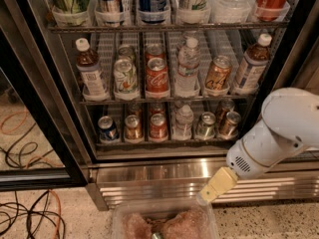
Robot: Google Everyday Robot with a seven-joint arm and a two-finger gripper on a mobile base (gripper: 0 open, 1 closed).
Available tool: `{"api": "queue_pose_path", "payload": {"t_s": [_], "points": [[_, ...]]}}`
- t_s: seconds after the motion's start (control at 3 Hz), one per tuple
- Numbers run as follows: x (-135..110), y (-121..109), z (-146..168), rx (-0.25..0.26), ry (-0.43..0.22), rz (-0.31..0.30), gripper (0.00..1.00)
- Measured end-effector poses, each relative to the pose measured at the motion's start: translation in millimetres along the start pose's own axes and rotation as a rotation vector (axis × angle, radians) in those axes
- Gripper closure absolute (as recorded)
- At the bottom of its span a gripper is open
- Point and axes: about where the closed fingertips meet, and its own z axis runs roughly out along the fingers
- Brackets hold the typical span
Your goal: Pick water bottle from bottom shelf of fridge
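The water bottle [183,123] is found on the bottom shelf [119,143] of the fridge [159,176], between a red can [158,127] and a silver can [205,125]. The gripper [164,225] is held low before the base, and how wide it is cannot be told. It is best raised and centred on the bottle, clear of both cans.

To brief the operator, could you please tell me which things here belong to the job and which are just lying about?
Job: water bottle, bottom shelf, fridge, pincer low right, outside the fridge.
Lying about: cans, brown bottles, floor cables, clear tub.
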Motion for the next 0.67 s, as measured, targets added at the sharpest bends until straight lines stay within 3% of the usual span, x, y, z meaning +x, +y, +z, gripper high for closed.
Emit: {"api": "queue_pose_path", "payload": {"t_s": [0.67], "points": [[-28,-44,29,0.084,-0.173,0.288,0.0]]}}
